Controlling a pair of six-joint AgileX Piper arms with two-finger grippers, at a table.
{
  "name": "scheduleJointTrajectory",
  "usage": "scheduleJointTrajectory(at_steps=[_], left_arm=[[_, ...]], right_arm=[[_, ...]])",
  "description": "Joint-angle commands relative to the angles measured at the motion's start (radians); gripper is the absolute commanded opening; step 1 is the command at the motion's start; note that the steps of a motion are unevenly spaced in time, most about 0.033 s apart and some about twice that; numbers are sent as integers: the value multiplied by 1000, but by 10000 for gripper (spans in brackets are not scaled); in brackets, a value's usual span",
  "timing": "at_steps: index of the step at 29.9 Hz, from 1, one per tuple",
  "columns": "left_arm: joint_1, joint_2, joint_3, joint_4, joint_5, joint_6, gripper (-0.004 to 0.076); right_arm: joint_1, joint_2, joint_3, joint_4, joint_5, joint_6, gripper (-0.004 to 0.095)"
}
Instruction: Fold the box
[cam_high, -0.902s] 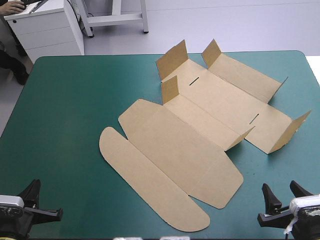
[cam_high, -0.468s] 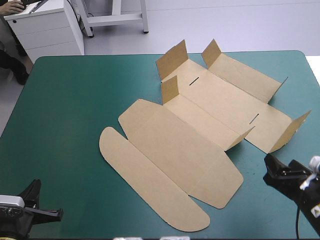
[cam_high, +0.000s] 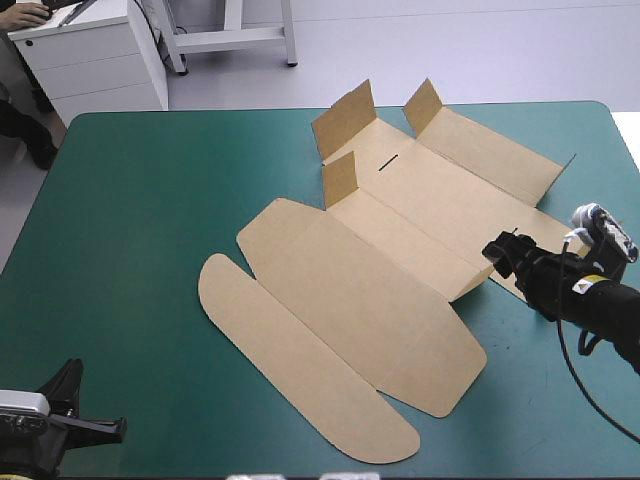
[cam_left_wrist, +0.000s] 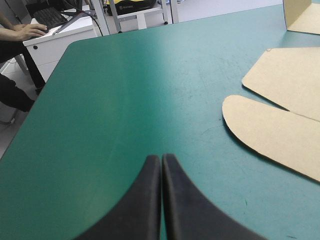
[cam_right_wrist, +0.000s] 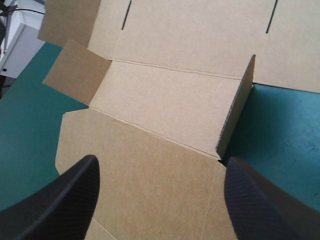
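Observation:
The brown box (cam_high: 400, 250) lies spread open across the middle of the teal-green table, its long rounded lid panel (cam_high: 300, 370) flat toward the near edge. Several short flaps stand up, at the far end (cam_high: 345, 118) and on the right side (cam_high: 482, 276). My right gripper (cam_high: 500, 246) hovers over the box's right side, open; under it the box (cam_right_wrist: 165, 105) fills the wrist view, the raised side flap (cam_right_wrist: 239, 107) just ahead of one finger. My left gripper (cam_left_wrist: 161, 160) is shut with nothing in it, near the table's front left corner (cam_high: 100, 427), the lid's rounded end (cam_left_wrist: 270, 132) well off ahead and to the right.
Bare teal-green cover (cam_high: 140, 220) stretches from the box to the table's left edge. A narrower strip of cover (cam_high: 560, 400) lies between the box and the front right corner, under my right arm.
My right arm has come from the front right corner forward and inward, over the box's right side flap, its fingers still apart. The left arm and the box have not moved.

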Motion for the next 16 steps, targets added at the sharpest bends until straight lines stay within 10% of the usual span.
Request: scheduleJointTrajectory(at_steps=[1,16], left_arm=[[-4,-12,-28,3,-75,-3,-10],[-4,-12,-28,3,-75,-3,-10]], right_arm=[[1,72,-36,26,-46,51,652],[1,359,-36,33,-115,84,652]])
